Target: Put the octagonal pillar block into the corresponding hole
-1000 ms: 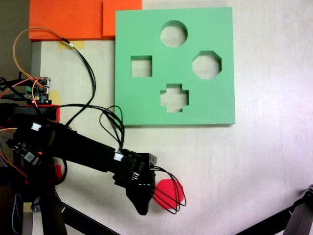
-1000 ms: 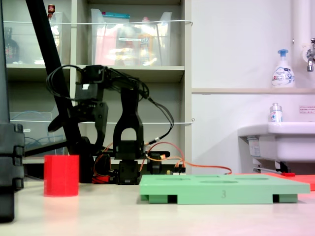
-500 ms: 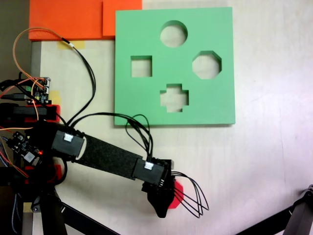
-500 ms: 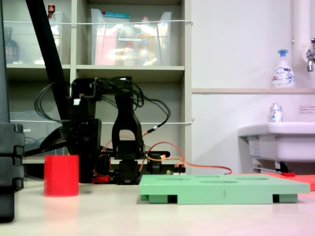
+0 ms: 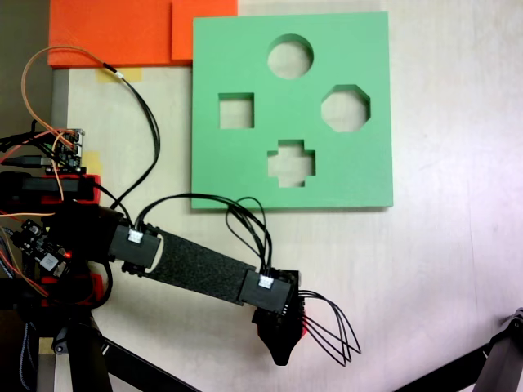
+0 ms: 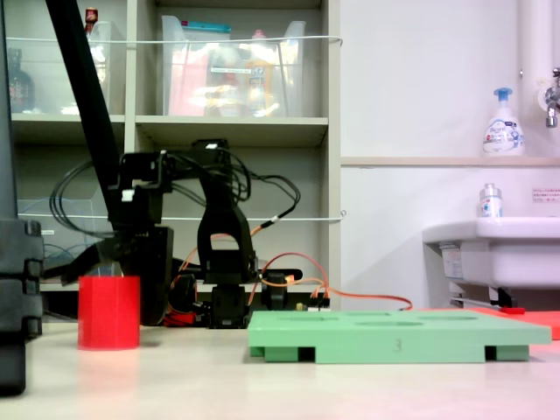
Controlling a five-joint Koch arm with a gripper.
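The octagonal pillar block (image 6: 108,312) is a bright red foam prism standing upright on the table at the left. From above, only a red sliver (image 5: 305,326) of it shows under the gripper. My gripper (image 6: 118,267) hangs low over the block's top, and from above the gripper (image 5: 286,331) covers it. One black jaw slants out to the left and the other reaches down behind the block, so the gripper looks open. The corresponding hole (image 5: 346,108) is the eight-sided cutout at the right of the green board (image 5: 368,175), far from the block.
The board (image 6: 398,337) also has round (image 5: 290,55), square (image 5: 235,110) and cross-shaped (image 5: 291,162) cutouts. Orange foam sheets (image 5: 122,33) lie at the top left. Loose black cables (image 5: 335,339) loop off the wrist. A tripod leg (image 5: 498,359) enters at the bottom right.
The arm has stretched farther out, and the gripper has dropped from well above the block to just over its top. The block, partly visible from above before, is now almost covered.
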